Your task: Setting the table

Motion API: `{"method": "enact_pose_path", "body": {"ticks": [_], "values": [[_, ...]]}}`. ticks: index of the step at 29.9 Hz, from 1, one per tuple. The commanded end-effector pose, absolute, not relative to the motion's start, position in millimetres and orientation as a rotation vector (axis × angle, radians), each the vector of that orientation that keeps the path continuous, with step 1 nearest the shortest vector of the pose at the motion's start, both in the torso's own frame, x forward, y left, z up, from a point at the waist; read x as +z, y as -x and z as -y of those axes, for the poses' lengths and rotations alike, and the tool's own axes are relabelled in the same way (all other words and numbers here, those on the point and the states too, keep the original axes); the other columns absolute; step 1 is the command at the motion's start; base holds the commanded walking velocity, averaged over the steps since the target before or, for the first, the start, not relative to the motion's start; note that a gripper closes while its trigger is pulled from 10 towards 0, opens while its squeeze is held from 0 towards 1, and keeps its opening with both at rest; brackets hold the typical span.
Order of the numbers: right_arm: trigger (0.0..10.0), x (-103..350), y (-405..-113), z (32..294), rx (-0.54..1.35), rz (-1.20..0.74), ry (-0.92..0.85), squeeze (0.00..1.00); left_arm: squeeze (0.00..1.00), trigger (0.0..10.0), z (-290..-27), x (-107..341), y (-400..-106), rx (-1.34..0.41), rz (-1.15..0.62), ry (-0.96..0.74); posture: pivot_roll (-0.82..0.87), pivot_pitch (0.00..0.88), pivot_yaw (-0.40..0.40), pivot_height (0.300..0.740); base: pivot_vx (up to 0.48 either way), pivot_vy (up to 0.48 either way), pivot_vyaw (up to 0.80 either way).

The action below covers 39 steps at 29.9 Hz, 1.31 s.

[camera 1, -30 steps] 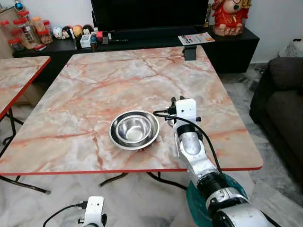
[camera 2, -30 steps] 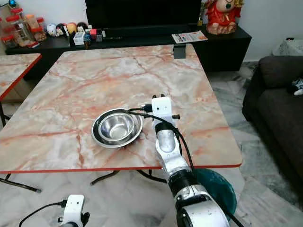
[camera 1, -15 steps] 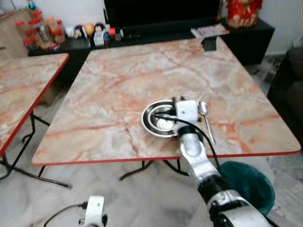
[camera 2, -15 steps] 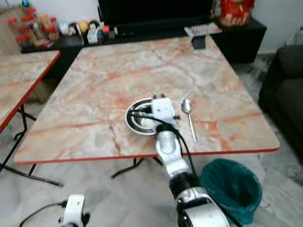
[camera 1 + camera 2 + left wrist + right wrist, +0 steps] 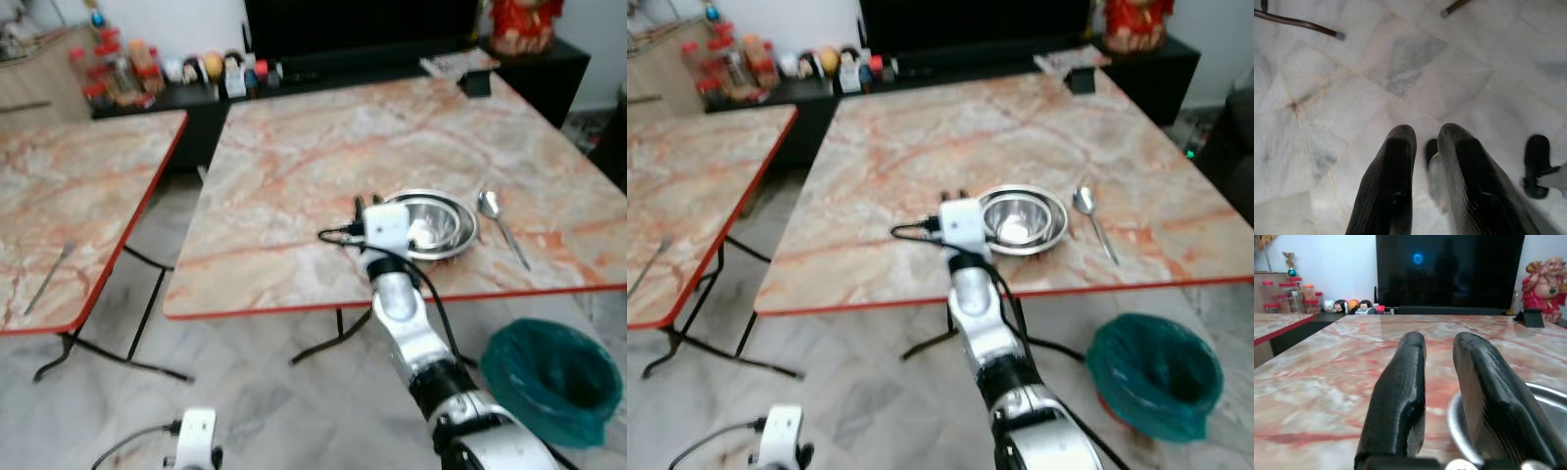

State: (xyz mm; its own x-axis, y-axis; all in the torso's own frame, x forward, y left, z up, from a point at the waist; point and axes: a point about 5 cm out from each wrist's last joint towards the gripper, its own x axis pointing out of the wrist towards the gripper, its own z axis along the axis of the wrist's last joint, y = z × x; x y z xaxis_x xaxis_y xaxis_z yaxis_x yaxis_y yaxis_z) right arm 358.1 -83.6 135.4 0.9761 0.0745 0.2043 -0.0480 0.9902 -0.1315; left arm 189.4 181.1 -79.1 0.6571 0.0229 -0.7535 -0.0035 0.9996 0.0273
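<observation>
Left eye view has the steel bowl near the front edge of my marble table, its near-left rim hidden behind my right wrist's white camera block. A spoon lies just beside the bowl on its right, apart from it, handle toward the red table edge. My right gripper reaches over the table just left of the bowl; the wrist view shows my two black fingers a little apart with nothing between them, and only a cut-off arc of the bowl's rim. My left gripper hangs over the pale floor tiles, fingers slightly parted and empty. A second table stands to my left with something thin, perhaps a fork, too blurred to be sure. A green bin sits on the floor in front of the table, toward the right.
</observation>
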Motion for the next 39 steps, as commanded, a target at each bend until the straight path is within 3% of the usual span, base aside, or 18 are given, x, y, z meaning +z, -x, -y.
{"method": "enact_pose_path", "body": {"ticks": [1,39], "values": [[10.0,138.7,-355.9,66.6,0.116,0.224,0.107,0.00,0.00,10.0,-191.6,-79.4,-186.4,0.038,-0.863,-0.038,-0.04,0.016,0.086,0.740,0.000,0.439,0.00],[10.0,139.9,-354.1,60.9,0.157,0.234,0.105,0.00,0.00,10.0,-191.3,-81.2,-183.1,0.039,-0.876,-0.042,-0.04,0.017,0.082,0.740,0.000,0.391,0.00]]}}
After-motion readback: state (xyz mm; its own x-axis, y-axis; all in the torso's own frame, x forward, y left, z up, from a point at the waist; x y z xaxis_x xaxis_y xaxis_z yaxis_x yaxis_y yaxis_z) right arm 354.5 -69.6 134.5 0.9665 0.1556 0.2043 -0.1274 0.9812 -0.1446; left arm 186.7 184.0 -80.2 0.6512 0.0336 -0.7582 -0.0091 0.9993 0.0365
